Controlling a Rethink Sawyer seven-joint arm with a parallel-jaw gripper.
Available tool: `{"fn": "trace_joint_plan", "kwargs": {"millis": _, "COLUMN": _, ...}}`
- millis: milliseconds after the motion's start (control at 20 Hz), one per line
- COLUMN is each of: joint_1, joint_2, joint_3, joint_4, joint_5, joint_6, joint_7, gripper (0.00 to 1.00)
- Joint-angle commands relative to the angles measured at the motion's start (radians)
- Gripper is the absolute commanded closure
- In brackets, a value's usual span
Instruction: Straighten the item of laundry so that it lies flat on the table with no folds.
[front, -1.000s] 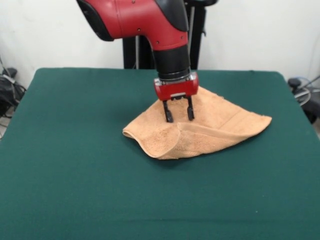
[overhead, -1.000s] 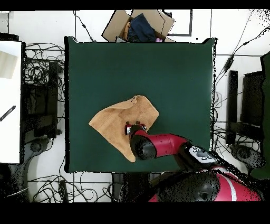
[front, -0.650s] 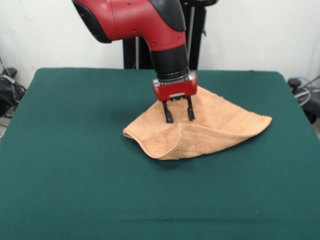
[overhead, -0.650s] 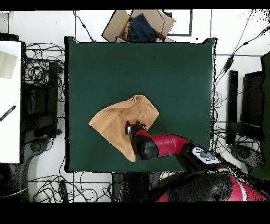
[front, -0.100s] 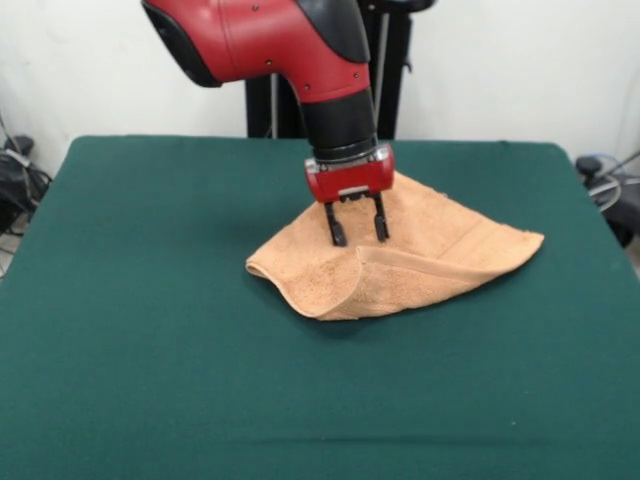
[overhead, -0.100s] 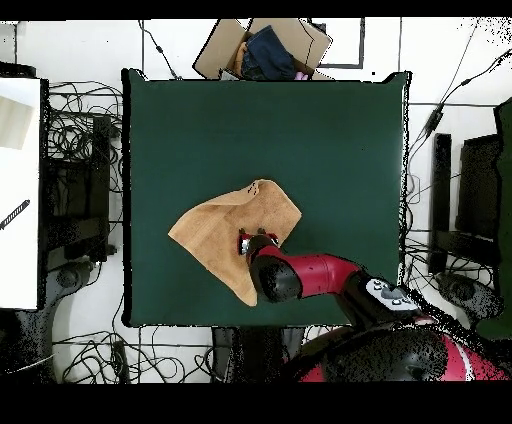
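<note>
The peach-orange towel, the item of laundry (front, -0.100s: 430, 258) (overhead, -0.100s: 215, 228), lies folded over on the green table (front, -0.100s: 150, 300) (overhead, -0.100s: 330, 150), with a doubled flap along its front edge. My gripper (front, -0.100s: 357, 238) (overhead, -0.100s: 256, 240) hangs open just above the towel's middle, its two black fingers (front, -0.100s: 336, 232) apart with nothing between them. Their tips stand at or a little over the cloth. In the overhead view the red arm covers the towel's near right part.
A cardboard box (overhead, -0.100s: 262, 47) with dark clothing sits beyond the table's far edge in the overhead view. Cables (overhead, -0.100s: 75, 140) and dark stands (overhead, -0.100s: 455, 195) surround the table on both sides. A white surface (overhead, -0.100s: 18, 190) lies at the left.
The arm has barely moved in the front view; the towel has not moved and the gripper stays open.
</note>
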Motion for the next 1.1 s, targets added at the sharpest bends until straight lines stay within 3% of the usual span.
{"fn": "trace_joint_plan", "kwargs": {"millis": 50, "joint_1": 0.033, "joint_2": 0.175, "joint_3": 0.170, "joint_4": -0.221, "joint_5": -0.007, "joint_6": 0.003, "joint_7": 0.075, "gripper": 0.00}}
{"fn": "trace_joint_plan", "kwargs": {"millis": 1100, "joint_1": 0.070, "joint_2": 0.143, "joint_3": 0.146, "joint_4": -0.231, "joint_5": 0.021, "joint_6": 0.034, "joint_7": 0.074, "gripper": 0.00}}
